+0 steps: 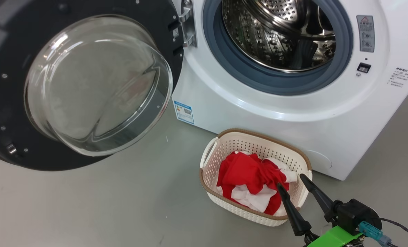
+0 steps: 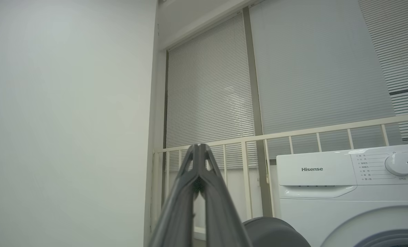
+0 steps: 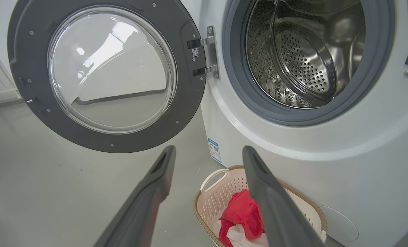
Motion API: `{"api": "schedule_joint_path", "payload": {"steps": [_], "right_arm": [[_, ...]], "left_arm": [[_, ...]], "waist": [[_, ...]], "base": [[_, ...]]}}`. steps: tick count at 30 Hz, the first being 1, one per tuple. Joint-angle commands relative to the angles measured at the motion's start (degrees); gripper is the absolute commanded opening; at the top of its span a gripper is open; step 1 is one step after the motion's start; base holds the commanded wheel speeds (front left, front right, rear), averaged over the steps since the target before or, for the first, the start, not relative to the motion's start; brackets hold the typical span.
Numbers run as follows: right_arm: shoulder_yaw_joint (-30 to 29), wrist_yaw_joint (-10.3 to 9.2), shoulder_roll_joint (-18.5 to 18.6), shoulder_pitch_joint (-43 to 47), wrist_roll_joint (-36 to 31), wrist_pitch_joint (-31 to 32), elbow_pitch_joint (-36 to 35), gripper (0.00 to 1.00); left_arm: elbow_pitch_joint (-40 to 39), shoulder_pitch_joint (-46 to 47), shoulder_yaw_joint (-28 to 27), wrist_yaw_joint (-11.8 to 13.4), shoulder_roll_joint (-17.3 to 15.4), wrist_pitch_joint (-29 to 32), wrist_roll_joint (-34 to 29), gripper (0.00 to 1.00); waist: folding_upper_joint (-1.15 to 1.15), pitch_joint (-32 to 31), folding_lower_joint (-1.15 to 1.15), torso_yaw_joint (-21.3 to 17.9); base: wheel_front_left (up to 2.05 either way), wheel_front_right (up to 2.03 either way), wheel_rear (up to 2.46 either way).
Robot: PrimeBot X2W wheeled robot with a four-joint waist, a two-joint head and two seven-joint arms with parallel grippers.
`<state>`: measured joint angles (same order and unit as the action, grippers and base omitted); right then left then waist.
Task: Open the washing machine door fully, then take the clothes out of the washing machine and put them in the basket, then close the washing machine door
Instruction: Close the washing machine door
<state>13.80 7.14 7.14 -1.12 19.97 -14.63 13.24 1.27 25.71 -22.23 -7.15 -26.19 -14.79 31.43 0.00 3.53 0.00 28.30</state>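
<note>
Clothes (image 1: pixel 248 173) lie heaped in the basket (image 1: pixel 259 135), right gripper (image 1: pixel 290 180) spread wide above them, left gripper (image 2: pixel 199 146) clenched empty.

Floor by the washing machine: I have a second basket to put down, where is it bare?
Bare grey floor runs left of the basket, below the open washing machine door. Crowded: the basket, full of clothes, beside the washing machine, with the open right gripper at its near right corner.

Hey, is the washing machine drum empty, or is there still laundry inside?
Empty as far as it shows: the drum is bare steel through the open door, and the red clothes lie in the basket.
</note>
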Motion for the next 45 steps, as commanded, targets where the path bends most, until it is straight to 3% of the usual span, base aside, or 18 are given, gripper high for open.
{"api": "schedule_joint_path", "payload": {"steps": [1,10,12,17,24,36,45], "right_arm": [[1.01,0.35,0.15,-0.45,-0.74,-0.37,-1.63,1.00],[0.93,0.35,-0.14,-2.07,-1.51,-0.37,-1.48,1.00],[1.06,0.35,-0.09,-2.36,-1.65,-0.37,-1.45,1.00],[1.26,0.35,0.37,-3.07,-1.86,-0.37,-1.28,1.00],[1.59,0.35,1.24,-4.30,-2.34,-0.37,-1.20,1.00],[2.32,0.35,2.50,-5.32,-3.11,-0.37,-1.98,1.00],[2.67,0.35,2.81,-5.70,-3.19,-0.37,-2.33,1.00]], "left_arm": [[2.03,4.15,-1.41,-0.32,-4.62,-0.21,2.61,0.00],[22.44,16.42,2.06,-0.33,-13.09,0.17,21.03,0.00],[27.24,18.95,3.47,-0.33,-15.16,2.35,27.01,0.00],[36.05,22.37,8.15,-0.33,-19.85,7.50,34.19,0.00],[44.81,25.69,12.79,-0.34,-21.75,16.39,41.42,0.00],[54.38,27.15,16.40,-0.34,-21.35,35.48,49.07,0.00],[56.69,26.89,17.54,-0.34,-21.47,39.06,50.02,0.00]], "waist": [[0.00,1.08,0.00,-0.14],[0.00,3.39,0.00,-0.76],[0.00,4.02,0.00,-0.90],[0.00,5.50,0.00,-1.42],[0.00,8.00,0.00,-2.25],[0.00,11.84,0.00,-3.70],[0.00,13.01,0.00,-4.26]], "base": [[0.00,0.00,0.00],[0.00,0.00,0.00],[0.00,0.00,0.00],[0.00,0.00,0.00],[0.00,0.00,0.00],[0.00,0.00,0.00],[0.00,0.00,0.00]]}}
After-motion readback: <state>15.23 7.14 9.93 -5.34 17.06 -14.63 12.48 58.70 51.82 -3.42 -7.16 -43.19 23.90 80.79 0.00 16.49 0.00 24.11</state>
